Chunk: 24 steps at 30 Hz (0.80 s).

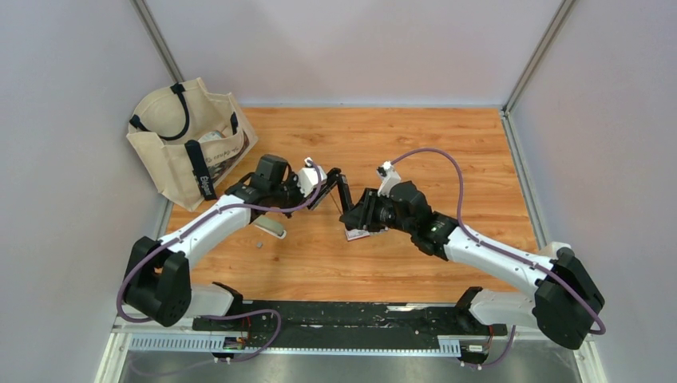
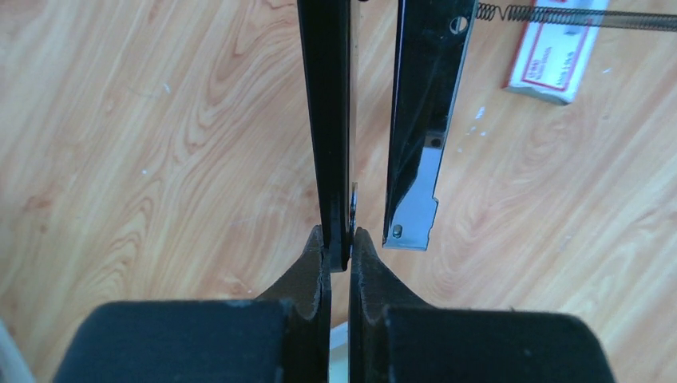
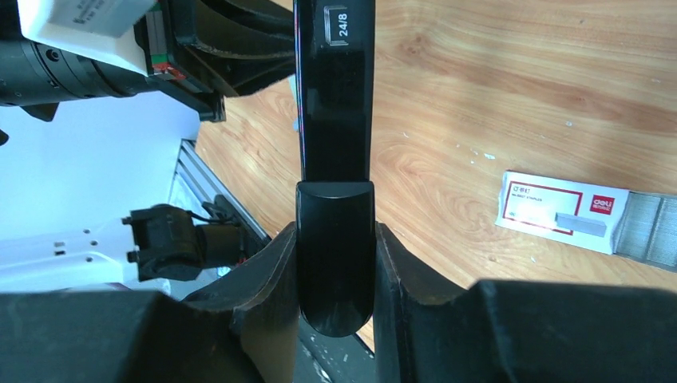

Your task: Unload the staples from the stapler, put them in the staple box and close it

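The black stapler (image 1: 343,191) is held up off the table between both arms, hinged open. My left gripper (image 2: 339,239) is shut on the edge of a thin black arm of the stapler (image 2: 329,120). Beside it hangs the open channel (image 2: 421,120) with a silvery end, and a stretched spring (image 2: 551,14) runs from its top. My right gripper (image 3: 335,231) is shut on the rounded end of the glossy top arm (image 3: 334,96), marked 24/8. No loose staples show in the channel. A tiny grey bit (image 1: 258,242) lies on the table, too small to identify.
A small box with a red-and-white label (image 3: 559,209) lies on the wood under the right gripper, with a grey ribbed block (image 3: 651,230) sticking out of it. A pale grey-beige oblong object (image 1: 270,226) lies under the left arm. A beige tote bag (image 1: 188,140) stands at the back left.
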Each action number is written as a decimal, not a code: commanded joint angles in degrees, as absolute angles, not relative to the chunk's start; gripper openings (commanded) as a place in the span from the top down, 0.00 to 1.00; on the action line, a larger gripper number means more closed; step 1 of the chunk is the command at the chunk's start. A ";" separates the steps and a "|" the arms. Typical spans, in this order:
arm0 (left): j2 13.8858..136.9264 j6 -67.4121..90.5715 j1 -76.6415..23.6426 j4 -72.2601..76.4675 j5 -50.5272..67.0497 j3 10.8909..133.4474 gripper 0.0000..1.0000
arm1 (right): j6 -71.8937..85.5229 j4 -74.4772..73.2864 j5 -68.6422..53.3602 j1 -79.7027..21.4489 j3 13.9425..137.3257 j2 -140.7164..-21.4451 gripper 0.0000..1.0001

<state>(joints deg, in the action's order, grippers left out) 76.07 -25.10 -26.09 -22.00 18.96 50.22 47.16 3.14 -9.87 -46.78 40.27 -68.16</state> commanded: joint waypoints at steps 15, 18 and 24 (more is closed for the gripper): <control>73.65 -48.07 -32.61 -4.57 -2.00 39.20 1.00 | 38.94 2.11 -10.64 -47.11 36.04 -66.09 1.00; 74.70 -48.95 -32.96 -2.91 -3.77 38.94 1.00 | 37.88 0.53 -10.02 -47.55 36.04 -65.74 1.00; 75.67 -50.45 -34.10 -0.35 -6.33 37.97 1.00 | 36.04 -1.67 -8.09 -48.87 35.42 -65.30 1.00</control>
